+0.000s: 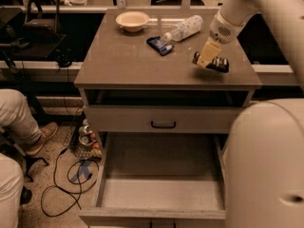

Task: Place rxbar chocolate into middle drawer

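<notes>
The rxbar chocolate, a small dark wrapper with pale lettering, is at the right side of the cabinet top. My gripper reaches down from the upper right. Its pale yellow fingers are closed on the bar's left end and hold it just above the surface. The middle drawer is pulled out wide open below the cabinet front, and its grey floor is bare.
A pale bowl, a lying water bottle and a blue-and-white snack packet sit at the back of the top. The shut upper drawer shows a black handle. A person's legs and floor cables are at the left. My white body fills the lower right.
</notes>
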You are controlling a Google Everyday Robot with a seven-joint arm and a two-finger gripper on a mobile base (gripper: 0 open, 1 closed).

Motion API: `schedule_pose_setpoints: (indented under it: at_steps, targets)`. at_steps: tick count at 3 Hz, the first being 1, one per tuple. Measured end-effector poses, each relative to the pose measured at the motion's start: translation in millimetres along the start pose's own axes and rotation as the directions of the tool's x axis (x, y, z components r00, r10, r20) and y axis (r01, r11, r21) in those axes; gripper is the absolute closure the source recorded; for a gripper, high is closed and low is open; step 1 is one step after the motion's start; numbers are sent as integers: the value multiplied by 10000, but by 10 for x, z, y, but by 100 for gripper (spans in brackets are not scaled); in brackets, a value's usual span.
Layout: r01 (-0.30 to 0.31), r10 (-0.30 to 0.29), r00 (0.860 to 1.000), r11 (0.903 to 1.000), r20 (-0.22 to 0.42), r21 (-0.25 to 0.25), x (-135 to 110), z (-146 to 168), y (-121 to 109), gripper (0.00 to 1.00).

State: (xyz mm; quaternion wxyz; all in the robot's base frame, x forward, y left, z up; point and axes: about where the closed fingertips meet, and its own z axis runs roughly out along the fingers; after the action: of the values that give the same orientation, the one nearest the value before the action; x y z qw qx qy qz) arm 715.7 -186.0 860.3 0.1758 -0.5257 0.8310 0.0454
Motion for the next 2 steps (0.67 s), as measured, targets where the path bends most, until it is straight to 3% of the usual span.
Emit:
schedule_pose_setpoints:
  at_steps: [1, 2]
  targets:
    - [-917, 813, 9912, 9909, 1045, 989, 209, -654, 225, 100]
    - [-1698, 1421, 9699, 9767, 1978, 1311, 397, -1276, 814, 100]
